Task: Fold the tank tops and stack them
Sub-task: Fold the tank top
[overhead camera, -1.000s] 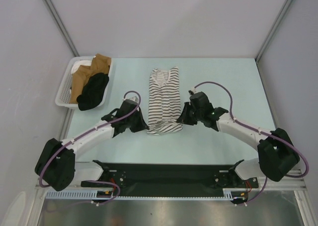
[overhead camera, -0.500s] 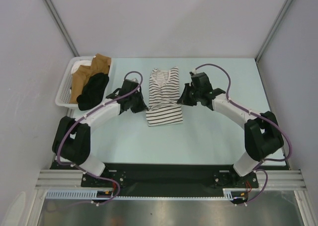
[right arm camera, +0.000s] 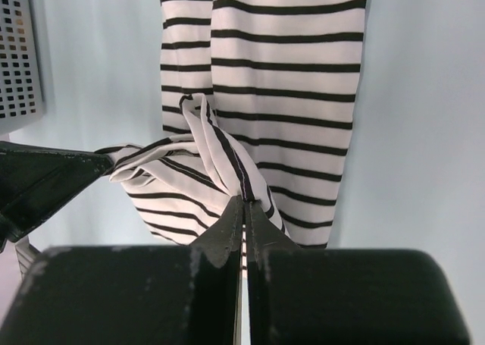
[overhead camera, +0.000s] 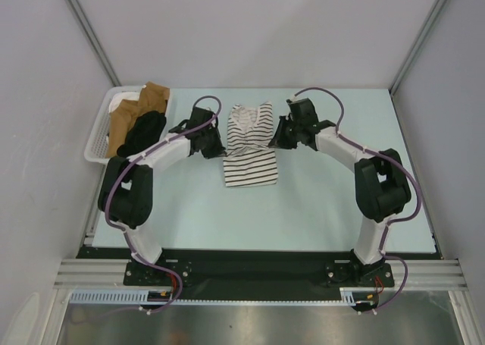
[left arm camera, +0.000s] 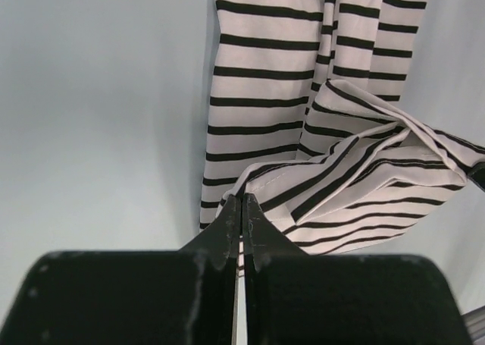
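Now pinching striped tank top (overhead camera: 250, 169) with left gripper (left arm camera: 241, 201) and right gripper (right arm camera: 244, 202) clamped tight. Risks skewed fold on uneven release.

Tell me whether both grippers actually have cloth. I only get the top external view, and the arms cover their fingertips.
Observer: In the left wrist view the left gripper is shut, pinching an edge of the striped tank top.
Operator: Report the right one.
Observer: The right gripper is shut on a bunched fold of the same top.
Operator: Check the cloth between them.
Observer: It is creased and gathered there, not lying as a clean flat fold.
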`<state>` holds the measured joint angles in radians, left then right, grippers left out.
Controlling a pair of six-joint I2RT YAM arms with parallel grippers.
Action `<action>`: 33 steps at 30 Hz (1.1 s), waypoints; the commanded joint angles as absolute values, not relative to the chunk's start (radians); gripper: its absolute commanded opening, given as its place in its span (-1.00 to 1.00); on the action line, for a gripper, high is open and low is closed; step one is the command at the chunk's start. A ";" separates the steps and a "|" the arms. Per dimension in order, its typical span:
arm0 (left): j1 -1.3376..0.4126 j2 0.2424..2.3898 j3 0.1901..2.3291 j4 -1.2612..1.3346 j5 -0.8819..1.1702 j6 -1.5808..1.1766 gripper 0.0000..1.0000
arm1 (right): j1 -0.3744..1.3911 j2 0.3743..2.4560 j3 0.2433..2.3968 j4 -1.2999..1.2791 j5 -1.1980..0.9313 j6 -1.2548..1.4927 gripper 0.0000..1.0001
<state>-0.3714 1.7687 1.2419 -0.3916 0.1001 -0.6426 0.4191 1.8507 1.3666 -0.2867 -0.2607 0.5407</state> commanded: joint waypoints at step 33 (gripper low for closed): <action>-0.351 1.579 0.879 -0.092 0.213 -0.617 0.54 | 0.368 1.744 0.990 0.063 -0.468 0.555 0.33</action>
